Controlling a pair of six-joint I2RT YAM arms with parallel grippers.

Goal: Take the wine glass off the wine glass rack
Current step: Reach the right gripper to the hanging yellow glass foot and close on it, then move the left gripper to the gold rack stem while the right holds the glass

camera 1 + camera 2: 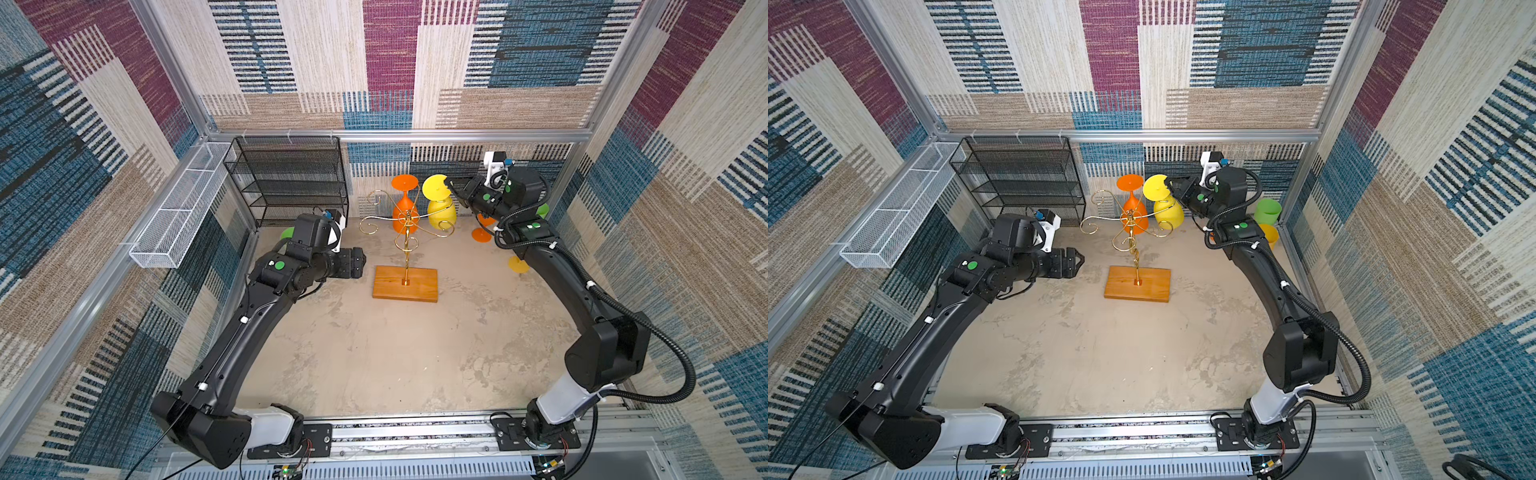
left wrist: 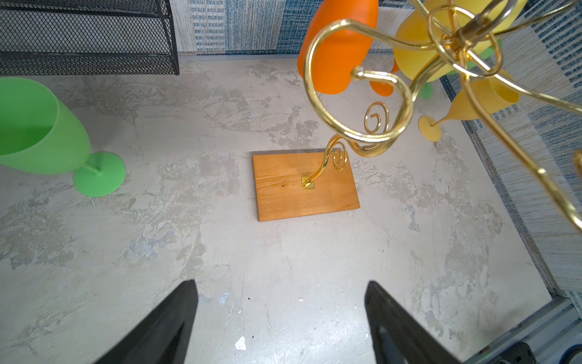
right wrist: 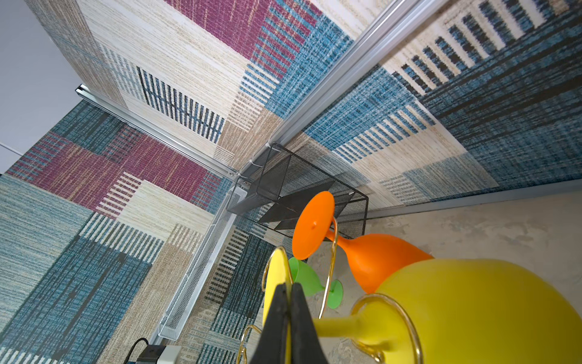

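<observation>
The gold wire wine glass rack (image 1: 406, 239) (image 1: 1135, 249) stands mid-table on its wooden base (image 2: 305, 186). Two wine glasses hang upside down from its far arms, an orange one (image 1: 402, 211) (image 1: 1133, 210) and a yellow one (image 1: 441, 212) (image 1: 1169, 213) (image 3: 472, 309). The yellow stem sits inside a gold scroll (image 3: 393, 315). My right gripper (image 1: 451, 185) (image 1: 1170, 184) (image 3: 288, 287) is shut on the rim of the yellow glass's tilted foot (image 3: 275, 274). Left of the rack, well above the table, my left gripper (image 1: 360, 266) (image 1: 1079, 262) (image 2: 280, 285) is open and holds nothing.
A black mesh shelf unit (image 1: 291, 178) and a white wire tray (image 1: 178, 216) stand at the back left. A green glass (image 2: 37, 132) stands behind the left arm. Green (image 1: 1268, 211) and yellow-orange (image 1: 1268, 235) glasses sit at the back right, beside an orange foot (image 1: 482, 235).
</observation>
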